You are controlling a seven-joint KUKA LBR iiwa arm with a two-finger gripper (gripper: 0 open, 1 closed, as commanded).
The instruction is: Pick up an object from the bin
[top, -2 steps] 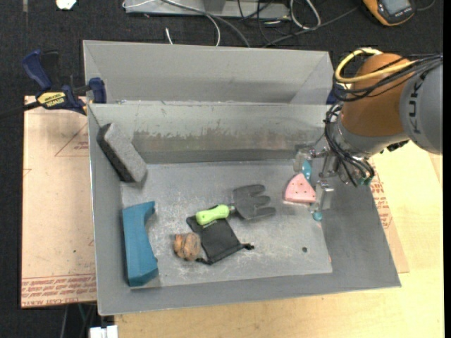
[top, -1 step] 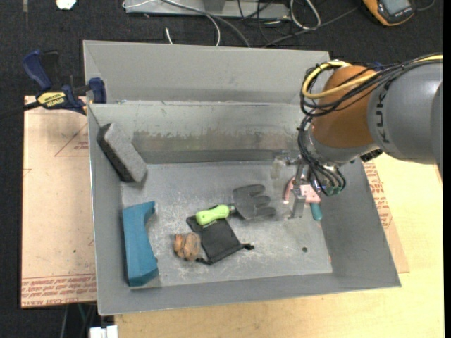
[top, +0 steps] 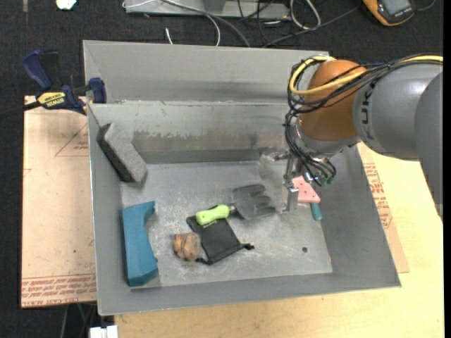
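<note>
Pink piece (top: 306,190): just beside claw (top: 296,196), right part of bin (top: 211,69).
Room: bare floor right and front.
Arm (top: 394,111): enters from right, claw down.
Claw width: cannot tell.

It was a robotics lab. A grey robot arm (top: 405,108) with wrist cables (top: 304,76) reached over a metal bin (top: 197,69) set on light boards (top: 99,13). Behind the bin, floor cables (top: 278,5) trailed beside a metal chassis (top: 204,2) and an orange handheld meter (top: 386,0).
</note>
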